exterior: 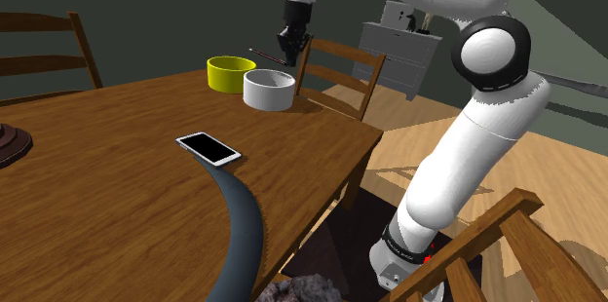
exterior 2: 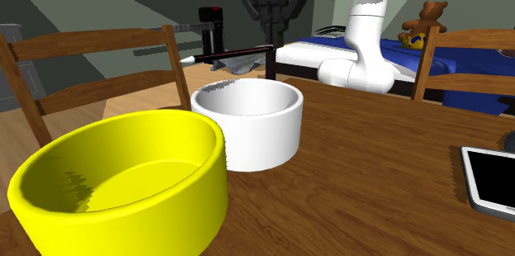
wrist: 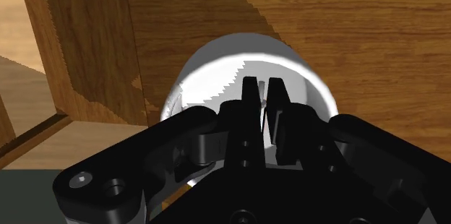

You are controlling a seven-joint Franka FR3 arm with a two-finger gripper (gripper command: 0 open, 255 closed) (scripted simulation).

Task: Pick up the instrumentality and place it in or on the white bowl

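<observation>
The pen (exterior 2: 227, 53) is a thin dark stick with a white tip. It is in the air above the white bowl (exterior 2: 256, 135) and does not touch it. It lies nearly level, and in the second exterior view its white tip points to the left. In the shoulder view, the pen (exterior: 265, 55) projects from the claw toward the left.

The claw (exterior 2: 271, 48) is clenched on the pen near its dark end, with the fingers pointing down. In the wrist view, the claw (wrist: 264, 100) has both fingers close together around a narrow pale sliver. The white bowl (wrist: 209, 85) is directly beneath them.

The white bowl (exterior: 265, 95) stands upright on the wooden tabletop (exterior: 117, 154), close to the tabletop's far edge in the shoulder view. A yellow bowl (exterior: 229, 74) stands just beside it, on the shoulder view's left. In the second exterior view, the yellow bowl (exterior 2: 148, 205) is the nearer of the two.

A phone (exterior: 208, 148) with a black screen and a white frame lies flat on the tabletop, well apart from both bowls. A wooden chair (exterior: 341, 76) stands at the tabletop edge behind the white bowl.

A grey curved band (exterior: 244, 232) crosses the near part of the tabletop. A teddy bear (exterior 2: 427, 19) sits on a blue surface in the background.
</observation>
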